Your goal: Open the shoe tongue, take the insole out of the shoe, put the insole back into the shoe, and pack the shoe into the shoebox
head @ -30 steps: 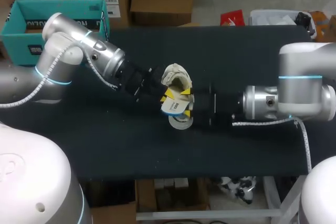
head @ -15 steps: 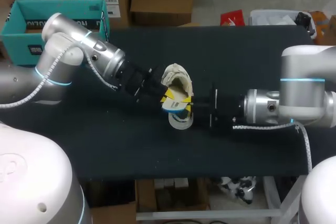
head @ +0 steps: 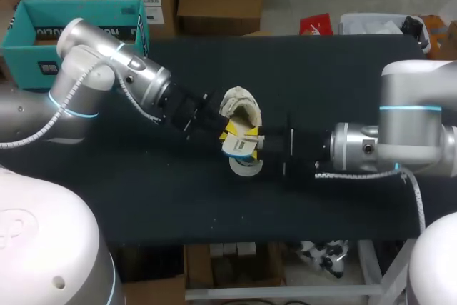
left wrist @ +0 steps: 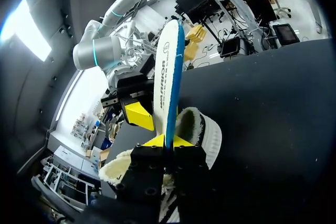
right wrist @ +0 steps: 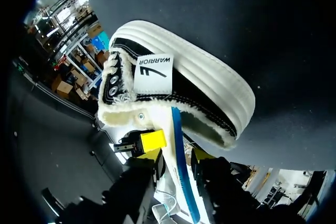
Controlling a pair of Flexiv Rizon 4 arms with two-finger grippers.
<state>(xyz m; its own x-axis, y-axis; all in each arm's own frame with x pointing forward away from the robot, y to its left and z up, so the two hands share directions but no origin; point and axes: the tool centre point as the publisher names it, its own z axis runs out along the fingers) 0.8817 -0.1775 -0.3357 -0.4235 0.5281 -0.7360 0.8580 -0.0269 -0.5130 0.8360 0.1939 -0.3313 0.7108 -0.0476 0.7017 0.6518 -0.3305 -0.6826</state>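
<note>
Insole (left wrist: 169,77) in pinch of left tool (left wrist: 167,141), lower end hidden; right tool (right wrist: 177,156): grip unclear.

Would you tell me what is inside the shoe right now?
Fleecy lining shows at the shoe opening. The insole, clamped in the left gripper, is mostly outside. The upper hides the toe end, and the insole covers part of the opening.

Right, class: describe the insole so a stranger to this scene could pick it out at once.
On the black table, look to the middle for a fleece-lined shoe. The insole is held in the left gripper, beside the shoe's opening. Unlike the bulky black-and-cream shoe, it is a thin white sheet with a blue edge.
</note>
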